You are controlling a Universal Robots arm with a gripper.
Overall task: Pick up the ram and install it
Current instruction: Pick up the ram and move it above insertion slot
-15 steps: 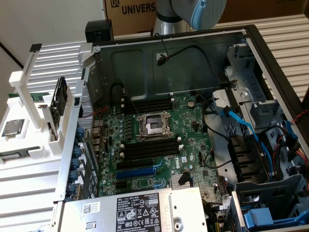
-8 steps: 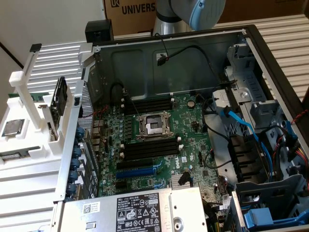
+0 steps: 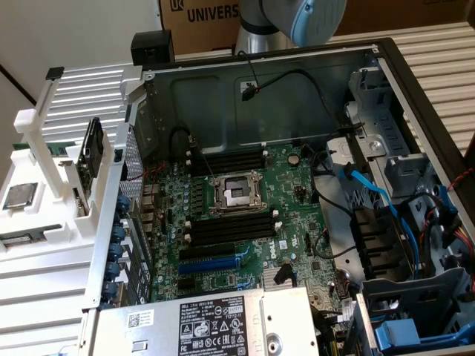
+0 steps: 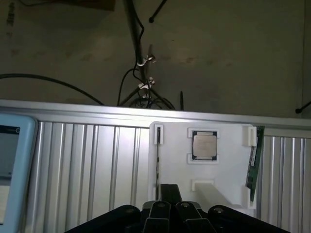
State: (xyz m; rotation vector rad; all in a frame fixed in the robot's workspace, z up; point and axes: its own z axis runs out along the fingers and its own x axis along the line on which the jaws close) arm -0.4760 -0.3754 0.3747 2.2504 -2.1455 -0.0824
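Standing at the bench, I note the exterior view from its left across. At nine o'clock a white holder (image 3: 44,215) sits on the ribbed metal table (image 3: 85,96). A square processor chip (image 3: 18,196) lies flat in it, and a dark card (image 3: 90,152) stands upright at its near edge.

The open computer case (image 3: 245,93) takes the centre. Its green circuit board (image 3: 297,193) carries the processor socket (image 3: 236,194) at the middle. Long black slots (image 3: 226,159) lie at twelve and six o'clock of that socket, and a blue slot (image 3: 211,262) lies below them. The power supply (image 3: 215,322) lies at six o'clock of the view. The arm (image 3: 293,18) enters at twelve o'clock, above the case's rear wall. Blue cables (image 3: 371,189) run at three o'clock.

In the wrist view the gripper (image 4: 170,196) reaches over the edge of the holder (image 4: 223,165). Its fingers are drawn together and nothing is between them.

The ram (image 4: 253,162) stands on edge, clipped at one side of the holder, not in the case. The chip (image 4: 204,144) lies between the ram and a thin dark strip (image 4: 158,160) at the holder's other side. The gripper is apart from the ram.
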